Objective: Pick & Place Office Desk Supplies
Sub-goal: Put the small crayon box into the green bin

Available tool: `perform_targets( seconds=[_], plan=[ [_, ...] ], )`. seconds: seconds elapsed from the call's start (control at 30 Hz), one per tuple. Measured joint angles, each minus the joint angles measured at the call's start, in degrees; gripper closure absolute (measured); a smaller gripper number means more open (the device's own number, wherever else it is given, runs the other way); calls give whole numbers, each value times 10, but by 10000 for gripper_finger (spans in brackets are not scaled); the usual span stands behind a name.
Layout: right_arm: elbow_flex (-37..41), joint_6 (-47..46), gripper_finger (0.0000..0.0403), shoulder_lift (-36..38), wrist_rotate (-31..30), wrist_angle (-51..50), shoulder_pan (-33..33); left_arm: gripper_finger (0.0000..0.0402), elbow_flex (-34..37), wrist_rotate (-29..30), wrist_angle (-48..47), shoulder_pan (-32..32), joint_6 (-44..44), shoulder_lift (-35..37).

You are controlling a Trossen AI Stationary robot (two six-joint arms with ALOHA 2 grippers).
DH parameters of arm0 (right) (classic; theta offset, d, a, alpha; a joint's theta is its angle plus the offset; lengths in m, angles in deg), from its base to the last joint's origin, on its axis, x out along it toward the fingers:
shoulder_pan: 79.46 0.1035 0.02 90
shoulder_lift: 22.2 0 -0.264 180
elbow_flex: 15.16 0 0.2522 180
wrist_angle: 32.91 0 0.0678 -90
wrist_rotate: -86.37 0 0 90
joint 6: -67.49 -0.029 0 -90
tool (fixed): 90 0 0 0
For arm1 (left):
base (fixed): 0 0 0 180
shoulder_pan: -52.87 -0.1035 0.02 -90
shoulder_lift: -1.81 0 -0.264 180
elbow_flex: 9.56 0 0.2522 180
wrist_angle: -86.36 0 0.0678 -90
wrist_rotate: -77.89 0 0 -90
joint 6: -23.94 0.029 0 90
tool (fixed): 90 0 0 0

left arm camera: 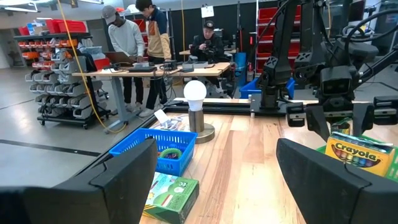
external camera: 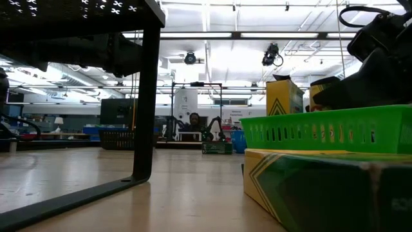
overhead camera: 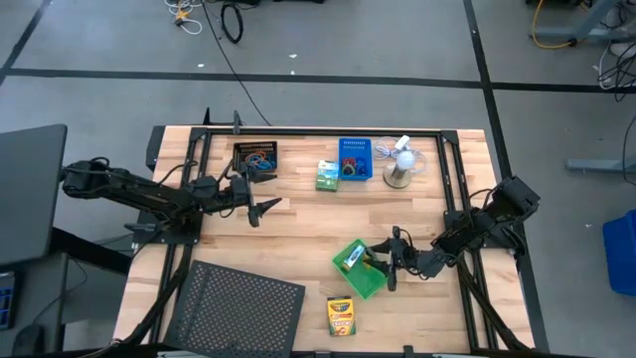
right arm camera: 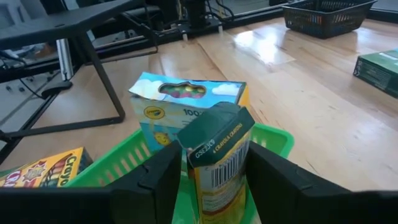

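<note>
The right gripper hangs at the green bin, its dark fingers spread just wider than a green-and-yellow crayon carton that stands upright between them inside the bin; whether the pads touch the carton cannot be told. Behind that carton in the same bin stands a blue-and-yellow Crayola box. A yellow crayon box lies flat on the table just beside the green bin, toward the table's front edge. Across the table from the green bin, the left gripper hovers with its fingers wide and nothing between them, near the black bin of rubber-band loops. Beyond the green bin, along the far edge, sit green-white small boxes, the blue bin and the small white lamp. The black mesh tray stands well left of the green bin.
</note>
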Motion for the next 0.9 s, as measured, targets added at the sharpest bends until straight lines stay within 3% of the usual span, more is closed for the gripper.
perform_targets(
  seconds=[0.9],
  plan=[
    [0, 112, 222, 0, -6, 90, 0, 67, 0, -2, 0, 0, -2, 0]
  ],
)
